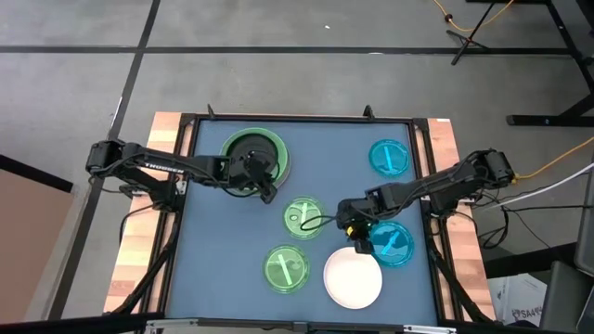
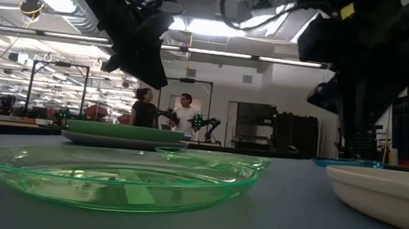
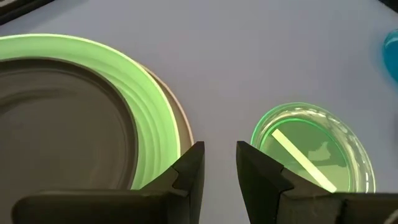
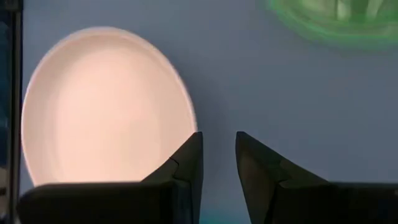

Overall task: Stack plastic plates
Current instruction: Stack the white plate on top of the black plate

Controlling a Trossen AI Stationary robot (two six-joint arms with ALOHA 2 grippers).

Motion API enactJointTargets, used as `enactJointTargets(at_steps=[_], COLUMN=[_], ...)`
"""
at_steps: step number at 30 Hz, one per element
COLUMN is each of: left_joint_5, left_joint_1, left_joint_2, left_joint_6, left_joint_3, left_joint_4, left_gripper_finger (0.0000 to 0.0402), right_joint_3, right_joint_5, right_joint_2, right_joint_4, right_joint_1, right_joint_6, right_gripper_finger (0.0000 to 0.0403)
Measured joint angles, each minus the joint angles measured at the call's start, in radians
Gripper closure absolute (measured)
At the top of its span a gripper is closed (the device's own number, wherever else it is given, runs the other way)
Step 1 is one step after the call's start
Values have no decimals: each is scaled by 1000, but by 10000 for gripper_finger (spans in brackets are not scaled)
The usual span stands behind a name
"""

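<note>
A stack of three plates is being shown at the far left of the table (image 1: 195, 278): the black plate (image 1: 251, 151) is lying in the light green plate (image 1: 279, 149), which is lying on the grey plate (image 1: 287, 170). The left gripper (image 1: 266, 190) is being held above the near right edge of this stack, with its fingers a little apart and nothing between them. The right gripper (image 1: 357, 239) is being held above the table between the white plate (image 1: 353, 279) at the near side and the near cyan plate (image 1: 393, 244); its fingers are also slightly apart and empty. Two small green plates, one (image 1: 303, 217) in the middle and one (image 1: 287, 268) nearer, are lying separately. The other cyan plate (image 1: 389, 158) is lying at the far right. Two people (image 2: 162, 111) are being seen in the room behind.
</note>
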State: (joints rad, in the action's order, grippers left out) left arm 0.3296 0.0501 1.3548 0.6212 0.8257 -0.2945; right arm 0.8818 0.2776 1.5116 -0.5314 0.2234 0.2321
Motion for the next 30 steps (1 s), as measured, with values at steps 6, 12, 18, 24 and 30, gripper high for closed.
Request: enactJointTargets(at_steps=[6, 12, 18, 24, 30], left_joint_5=[1, 2, 2, 3, 3], left_joint_1=[-12, -12, -12, -12, -12], left_joint_2=[0, 0, 0, 0, 0], left_joint_6=[0, 0, 0, 0, 0], left_joint_3=[0, 0, 0, 0, 0], left_joint_4=[-1, -1, -1, -1, 0], left_gripper_finger=[316, 316, 316, 316, 316], right_joint_3=[-43, -66, -66, -66, -66], right_joint_5=[3, 3, -81, -102, -100], right_joint_2=[0, -1, -1, -1, 37], right_joint_4=[52, 74, 75, 74, 74], right_joint_1=[25, 85, 122, 126, 126], right_joint_6=[40, 49, 53, 57, 59], right_gripper_finger=[317, 317, 317, 317, 317])
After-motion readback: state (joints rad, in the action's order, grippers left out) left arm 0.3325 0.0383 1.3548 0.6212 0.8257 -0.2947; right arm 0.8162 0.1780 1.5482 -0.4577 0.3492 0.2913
